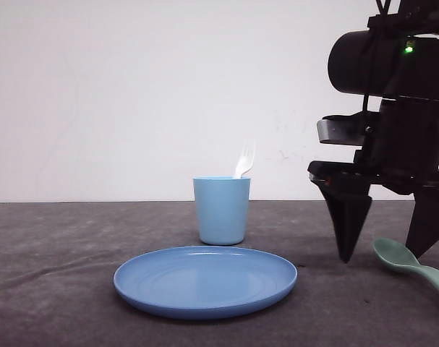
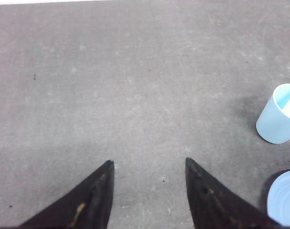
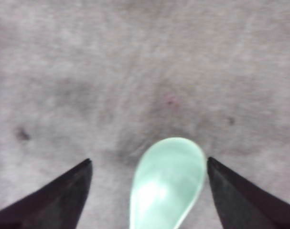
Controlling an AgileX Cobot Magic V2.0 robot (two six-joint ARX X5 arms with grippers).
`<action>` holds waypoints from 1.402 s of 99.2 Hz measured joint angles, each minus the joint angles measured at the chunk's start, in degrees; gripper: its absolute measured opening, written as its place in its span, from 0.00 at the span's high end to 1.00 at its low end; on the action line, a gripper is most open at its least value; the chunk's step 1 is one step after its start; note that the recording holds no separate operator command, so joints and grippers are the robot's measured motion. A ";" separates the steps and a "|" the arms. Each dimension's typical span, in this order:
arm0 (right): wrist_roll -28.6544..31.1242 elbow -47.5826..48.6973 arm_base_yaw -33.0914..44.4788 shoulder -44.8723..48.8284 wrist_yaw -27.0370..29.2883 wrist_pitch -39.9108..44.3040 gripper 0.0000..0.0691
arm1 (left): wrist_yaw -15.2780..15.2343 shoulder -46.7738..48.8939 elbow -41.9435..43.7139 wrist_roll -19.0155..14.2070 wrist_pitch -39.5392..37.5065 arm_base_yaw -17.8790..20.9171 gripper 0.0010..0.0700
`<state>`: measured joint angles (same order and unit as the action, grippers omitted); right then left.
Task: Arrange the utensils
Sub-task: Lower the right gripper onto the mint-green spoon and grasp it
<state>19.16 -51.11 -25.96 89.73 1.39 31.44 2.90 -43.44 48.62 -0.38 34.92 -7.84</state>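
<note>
A dark grey table (image 1: 60,275) stretches across the front view beneath a white wall. On it, near the middle, lies a round blue plate (image 1: 205,282). At twelve o'clock from the plate, close behind it and apart from its rim, stands a light blue cup (image 1: 221,210). A white fork (image 1: 244,159) leans inside the cup, tines up, tilting toward one o'clock.

At three o'clock from the plate hangs the right gripper (image 1: 388,253), its two black fingers spread wide, tips down just above the table, holding nothing. The mint-green spoon (image 1: 407,262) lies flat on the table with its oval bowl between those fingers; its handle runs off toward four o'clock. In the right wrist view the spoon's bowl (image 3: 167,183) sits in the gap between the fingers, touching neither.

In the left wrist view the left gripper (image 2: 149,164) is spread open over bare table, holding nothing, with the cup (image 2: 277,117) off to one side.
</note>
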 joint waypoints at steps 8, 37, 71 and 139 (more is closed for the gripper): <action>0.22 0.00 0.00 0.00 0.15 0.02 0.34 | 0.00 0.00 0.00 0.00 0.00 0.00 0.61; 0.39 0.00 0.02 0.00 1.44 0.94 0.45 | 0.00 0.00 0.00 0.00 0.00 0.00 0.61; 0.42 0.00 0.02 0.00 1.44 1.55 0.52 | 0.00 0.00 0.00 0.00 0.00 0.00 0.61; 0.55 -0.13 -0.50 0.68 1.46 1.09 0.72 | 0.00 0.00 0.00 0.39 -0.02 0.00 0.61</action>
<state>19.70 -51.24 -26.46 90.41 2.85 32.53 2.90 -43.44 48.62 0.01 34.89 -7.84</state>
